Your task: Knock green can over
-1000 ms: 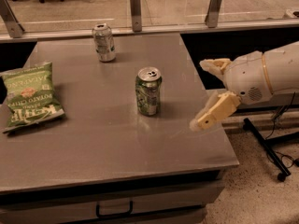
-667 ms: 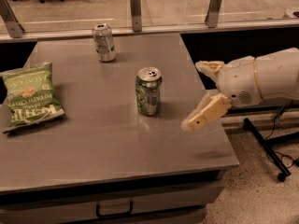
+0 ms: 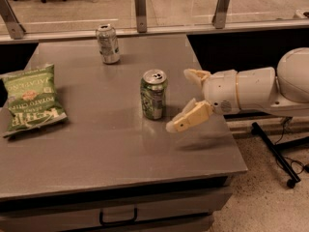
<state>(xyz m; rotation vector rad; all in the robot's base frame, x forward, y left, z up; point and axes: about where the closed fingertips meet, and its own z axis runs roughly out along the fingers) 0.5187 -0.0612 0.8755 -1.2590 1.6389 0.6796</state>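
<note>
Sliding leftward since a second ago, the gripper (image 3: 177,100) now hangs just right of the green can (image 3: 153,94), claw spread wide and holding nothing. That can stands upright mid-table (image 3: 96,153), so a grasp looks imminent. On the chip bag (image 3: 31,100), "Jalapeño Potato Chips" is readable; the can's label is not.
</note>
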